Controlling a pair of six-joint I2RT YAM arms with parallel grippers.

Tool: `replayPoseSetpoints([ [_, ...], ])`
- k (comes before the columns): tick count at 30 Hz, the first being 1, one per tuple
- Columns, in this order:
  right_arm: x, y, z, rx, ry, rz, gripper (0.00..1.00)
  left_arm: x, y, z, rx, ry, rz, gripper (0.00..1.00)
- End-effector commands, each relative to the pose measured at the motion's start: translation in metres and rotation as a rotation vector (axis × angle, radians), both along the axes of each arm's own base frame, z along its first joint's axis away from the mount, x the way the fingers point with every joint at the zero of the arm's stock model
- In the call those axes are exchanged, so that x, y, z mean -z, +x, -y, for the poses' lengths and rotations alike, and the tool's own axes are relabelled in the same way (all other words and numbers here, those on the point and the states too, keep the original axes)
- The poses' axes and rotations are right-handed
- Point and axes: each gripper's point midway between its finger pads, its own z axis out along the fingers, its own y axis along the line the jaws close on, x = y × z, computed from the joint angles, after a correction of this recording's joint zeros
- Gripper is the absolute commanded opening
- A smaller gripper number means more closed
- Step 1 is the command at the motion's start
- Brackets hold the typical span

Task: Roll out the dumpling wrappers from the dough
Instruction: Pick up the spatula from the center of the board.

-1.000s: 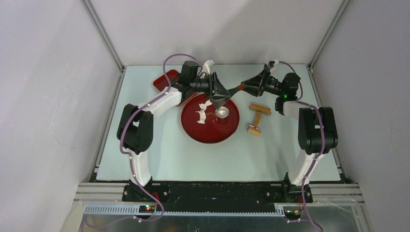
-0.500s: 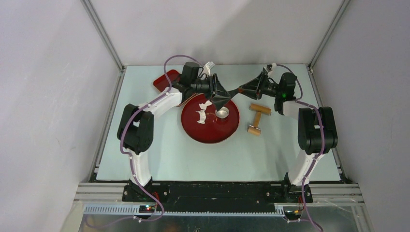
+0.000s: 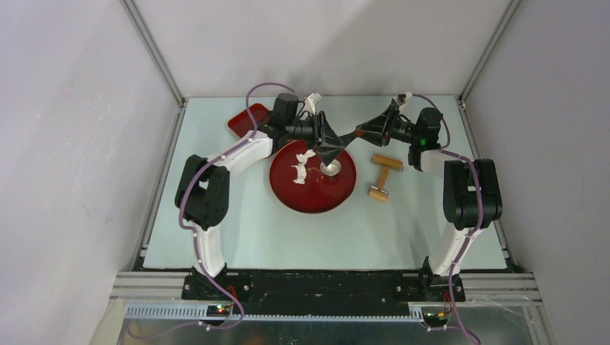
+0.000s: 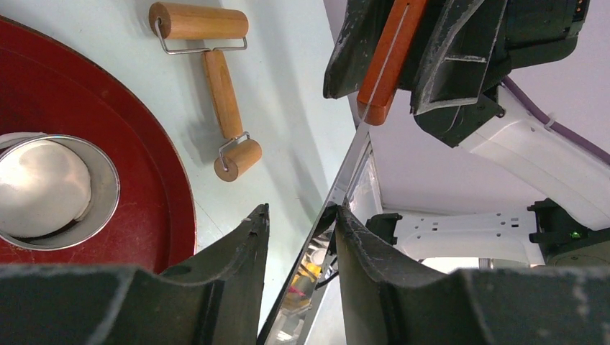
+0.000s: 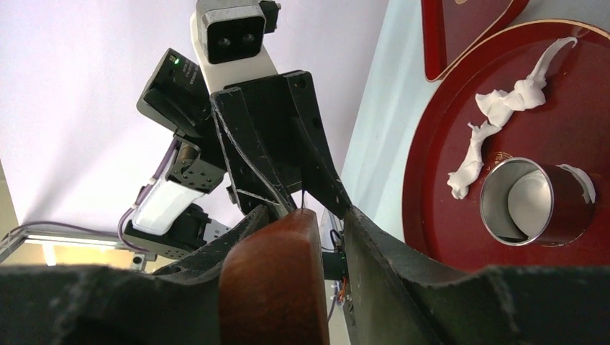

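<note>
Right hand [image 5: 306,212] is clenched on the brown wooden handle of a scraper [image 5: 270,280], with the handle filling the gap between its two fingers. It hangs in the air past the far right rim of the round red plate [image 3: 313,198]. The scraper's thin metal blade [image 4: 345,180] runs from there toward the left hand [image 4: 301,212], which is raised over the far part of the plate. The blade passes between the left hand's fingers and lies against one of them. A gap shows on the other side, and I cannot tell whether that hand is really gripping the blade or only set around it.

On the plate, toward its far right side, stands a short metal ring [image 5: 529,198]. The dumpling wrapper [image 4: 39,187] lies flat inside it, a smooth white round of dough enclosed by the ring's wall. A ragged dough strip [image 5: 503,115], twisted and lumpy, lies on the plate left of the ring, apart from it.

A wooden roller [image 3: 383,177] with a barrel at each end rests on the tabletop [image 3: 288,237], just off the plate's right rim and not touching it. A smaller red tray [image 3: 244,118] sits just beyond the plate's far left rim, partly hidden under the left arm.
</note>
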Motion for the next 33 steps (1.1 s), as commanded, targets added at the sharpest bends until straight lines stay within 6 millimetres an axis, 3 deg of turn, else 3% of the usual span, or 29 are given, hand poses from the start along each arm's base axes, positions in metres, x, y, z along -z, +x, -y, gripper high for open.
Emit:
replayPoseSetpoints([
  [1,-0.033,-0.004,-0.004,-0.024,0.010,0.123,0.46,-0.004,-0.006,0.007,0.036,-0.003,0.047,0.00],
  [5,-0.034,-0.006,-0.006,-0.030,0.009,0.127,0.43,-0.002,-0.006,0.008,0.038,0.001,0.044,0.00],
  [7,-0.034,-0.007,-0.006,-0.032,0.009,0.132,0.33,-0.002,-0.006,0.008,0.038,0.001,0.043,0.00],
  [10,-0.034,-0.008,-0.007,-0.039,0.008,0.141,0.01,-0.001,-0.006,0.008,0.039,0.002,0.041,0.00],
  [16,-0.038,-0.016,-0.009,-0.062,-0.027,0.213,0.00,-0.006,-0.003,0.009,0.044,-0.004,0.052,0.00],
  [18,-0.041,-0.024,-0.011,-0.088,-0.050,0.262,0.00,-0.011,-0.001,0.007,0.043,-0.009,0.061,0.12],
  [19,-0.042,-0.025,-0.012,-0.088,-0.055,0.270,0.00,-0.014,0.000,0.006,0.044,-0.013,0.066,0.28],
  [21,-0.034,-0.022,-0.008,-0.069,-0.096,0.253,0.00,-0.022,0.006,0.001,0.033,-0.022,0.083,0.50],
  [25,-0.028,-0.013,0.002,-0.023,-0.203,0.276,0.00,-0.039,0.024,-0.020,-0.018,-0.022,0.141,0.77],
  [29,-0.033,0.002,0.024,0.055,-0.252,0.308,0.00,-0.034,0.042,-0.043,-0.064,0.052,0.223,0.85],
  [33,-0.039,0.017,0.054,0.151,-0.279,0.302,0.00,-0.001,0.058,-0.061,-0.113,0.206,0.246,0.85],
])
